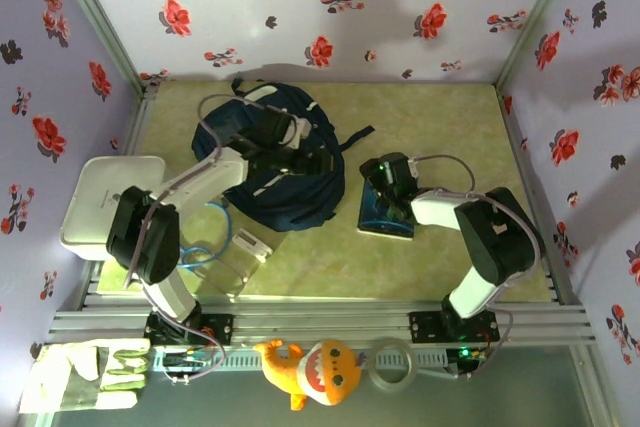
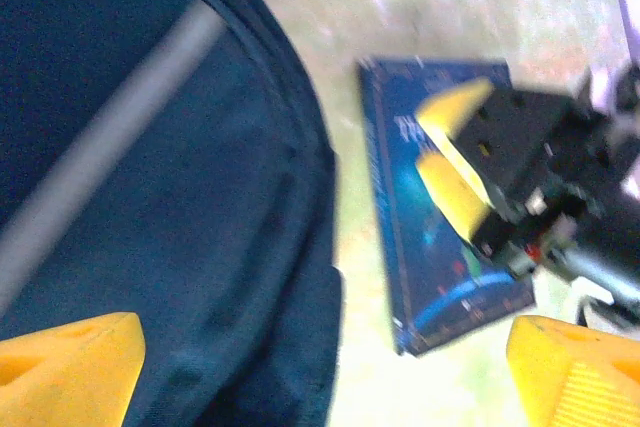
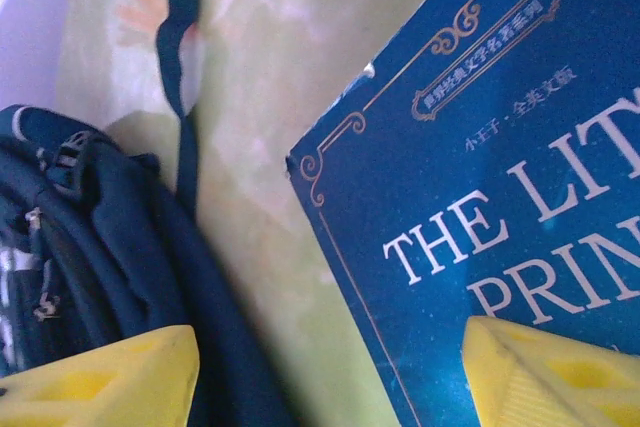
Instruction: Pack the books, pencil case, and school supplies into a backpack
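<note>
The navy backpack (image 1: pixel 275 172) lies at mid-table, and it fills the left of the left wrist view (image 2: pixel 150 197). My left gripper (image 1: pixel 300 142) hovers over its right side, open (image 2: pixel 325 377) and holding nothing. A bright blue book (image 1: pixel 386 212) titled "The Little Prince" (image 3: pixel 480 197) lies flat to the right of the backpack. My right gripper (image 1: pixel 385 179) hangs over the book's far-left corner, open (image 3: pixel 325 377). One of its fingers is above the cover and the other above the backpack's edge (image 3: pixel 90 237). The left wrist view shows those yellow fingers (image 2: pixel 455 147) over the book (image 2: pixel 420 247).
A white tray (image 1: pixel 105 197) sits at the left edge. Beside it lies a clear pouch (image 1: pixel 225 247) with a blue cord and a small white box; whether it is the pencil case I cannot tell. A backpack strap (image 1: pixel 355 137) trails right. Glove (image 1: pixel 85 375), plush toy (image 1: pixel 310 372) and tape roll (image 1: pixel 393 362) rest on the front ledge.
</note>
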### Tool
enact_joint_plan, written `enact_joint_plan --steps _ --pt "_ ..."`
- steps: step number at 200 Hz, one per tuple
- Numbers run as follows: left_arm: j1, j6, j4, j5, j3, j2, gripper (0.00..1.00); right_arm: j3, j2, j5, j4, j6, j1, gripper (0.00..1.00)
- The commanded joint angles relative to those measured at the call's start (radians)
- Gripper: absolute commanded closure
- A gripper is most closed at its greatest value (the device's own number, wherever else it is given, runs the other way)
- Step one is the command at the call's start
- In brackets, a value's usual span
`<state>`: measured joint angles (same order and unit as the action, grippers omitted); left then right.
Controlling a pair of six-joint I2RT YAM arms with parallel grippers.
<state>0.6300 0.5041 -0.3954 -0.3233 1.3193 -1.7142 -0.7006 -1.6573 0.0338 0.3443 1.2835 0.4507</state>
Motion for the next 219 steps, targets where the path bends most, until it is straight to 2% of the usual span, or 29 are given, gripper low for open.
enact_joint_plan --steps 1,29,64,78,107,138,172,219 --pt "0.058 0.044 -0.039 -0.037 0.034 -0.044 0.06 0.001 0.005 -0.097 0.013 -0.023 -0.031 0.3" --pt "0.116 0.074 -0.002 -0.037 0.078 -0.107 0.07 -0.025 0.159 -0.026 -0.214 -0.151 -0.065 0.28" --pt "0.167 0.141 0.04 -0.036 0.168 -0.22 0.14 -0.027 0.335 0.161 -0.513 -0.332 -0.09 0.28" --pt "0.178 0.172 0.028 -0.021 0.211 -0.27 0.17 -0.027 0.368 0.213 -0.61 -0.389 -0.1 0.3" --pt "0.192 0.191 -0.037 0.005 0.315 -0.367 0.24 -0.036 0.387 0.228 -0.732 -0.5 -0.118 0.38" --pt "0.212 0.181 -0.037 0.021 0.374 -0.449 0.31 -0.032 0.359 0.221 -0.764 -0.555 -0.138 0.46" --pt "0.222 0.148 -0.135 0.046 0.462 -0.539 0.38 -0.043 0.284 0.153 -0.743 -0.583 -0.158 0.61" --pt "0.234 0.131 -0.186 0.07 0.512 -0.586 0.49 -0.024 0.23 0.101 -0.699 -0.572 -0.161 0.67"
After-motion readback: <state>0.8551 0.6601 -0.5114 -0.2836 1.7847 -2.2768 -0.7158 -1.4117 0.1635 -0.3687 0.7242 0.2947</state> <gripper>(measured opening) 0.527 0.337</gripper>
